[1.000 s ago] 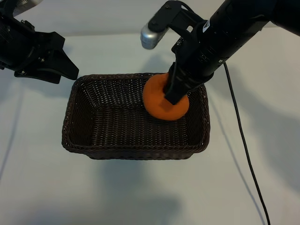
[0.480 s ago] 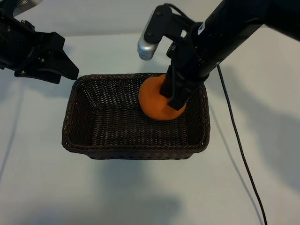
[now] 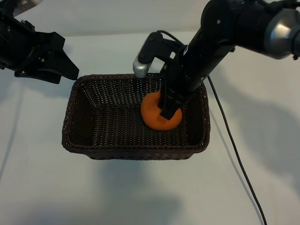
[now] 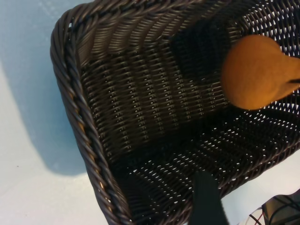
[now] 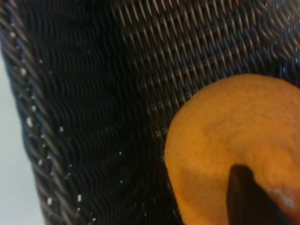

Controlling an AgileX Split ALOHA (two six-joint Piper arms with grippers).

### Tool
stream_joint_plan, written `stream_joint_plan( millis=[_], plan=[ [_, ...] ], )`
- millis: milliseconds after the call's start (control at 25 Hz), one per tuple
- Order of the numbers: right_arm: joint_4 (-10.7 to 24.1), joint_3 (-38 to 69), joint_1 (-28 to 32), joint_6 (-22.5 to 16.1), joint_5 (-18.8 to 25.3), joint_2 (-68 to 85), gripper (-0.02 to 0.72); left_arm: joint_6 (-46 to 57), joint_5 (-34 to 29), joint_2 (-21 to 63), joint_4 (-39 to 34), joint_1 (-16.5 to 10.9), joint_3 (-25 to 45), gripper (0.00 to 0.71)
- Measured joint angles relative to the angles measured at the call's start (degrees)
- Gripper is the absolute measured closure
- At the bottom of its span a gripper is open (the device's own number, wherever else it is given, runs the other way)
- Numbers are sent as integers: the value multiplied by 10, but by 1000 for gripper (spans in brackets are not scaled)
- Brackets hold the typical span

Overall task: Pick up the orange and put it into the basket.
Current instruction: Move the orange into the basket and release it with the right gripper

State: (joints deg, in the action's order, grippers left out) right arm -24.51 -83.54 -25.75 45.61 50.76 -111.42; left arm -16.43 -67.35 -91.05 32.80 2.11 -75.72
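Note:
The orange (image 3: 155, 118) is low inside the dark woven basket (image 3: 136, 153), toward its right half. Whether it rests on the bottom I cannot tell. My right gripper (image 3: 168, 110) comes down from above and is shut on the orange, one dark finger lying across the fruit's top. In the right wrist view the orange (image 5: 225, 136) fills the near corner, a finger (image 5: 243, 197) pressed on it, with the basket's weave (image 5: 93, 93) behind. My left gripper (image 3: 63, 70) hangs open beyond the basket's far left corner. Its wrist view shows the rim (image 4: 79, 122) and the orange (image 4: 258, 70).
A black cable (image 3: 234, 145) trails from the right arm over the white table (image 3: 42, 187) to the right of the basket. The left half of the basket's floor (image 3: 108, 122) has nothing in it.
My right arm has lowered the orange from rim height down into the basket, a little toward the front. The left arm has stayed still.

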Motion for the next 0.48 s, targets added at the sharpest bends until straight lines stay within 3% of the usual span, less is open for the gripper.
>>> stream_joint_plan(
  millis=[480],
  plan=[
    [0, 0, 0, 9, -5, -16, 592, -11, 0, 0, 0, 0, 0, 208]
  ],
)
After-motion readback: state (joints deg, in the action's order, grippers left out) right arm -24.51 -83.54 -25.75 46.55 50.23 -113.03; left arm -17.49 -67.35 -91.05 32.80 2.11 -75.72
